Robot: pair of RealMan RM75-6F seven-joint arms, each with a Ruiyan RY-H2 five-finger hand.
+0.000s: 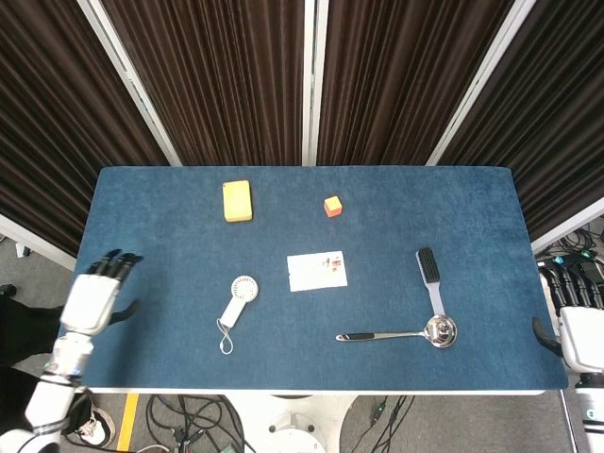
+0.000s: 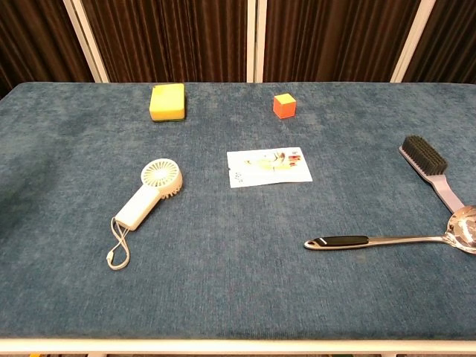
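Dark curtains hang behind the blue table [image 1: 142, 217] we work at. Our left hand [image 1: 94, 297] sits at the table's left edge, fingers spread and holding nothing; it shows only in the head view. Nearest to it is the fan [image 1: 236, 300], which lies to that hand's right, well apart from it, toward the front edge. The fan's long axis runs on a slant: round head toward the far side and the table's middle, handle toward the front-left, with its cord [image 2: 117, 245] looped off the handle end (so the handle is the end closer to our left hand). Our right hand [image 1: 576, 316] is off the right edge, only partly in view, and its fingers are spread open; it is much farther from the fan.

Near the right edge lie a brush [image 1: 428, 276] and a ladle [image 1: 401, 333], the ladle's bowl just beside the brush handle. A card [image 1: 316, 270] lies at the middle, and a sponge [image 1: 237, 200] and an orange cube [image 1: 332, 206] sit toward the far edge. We see no containers on the table.
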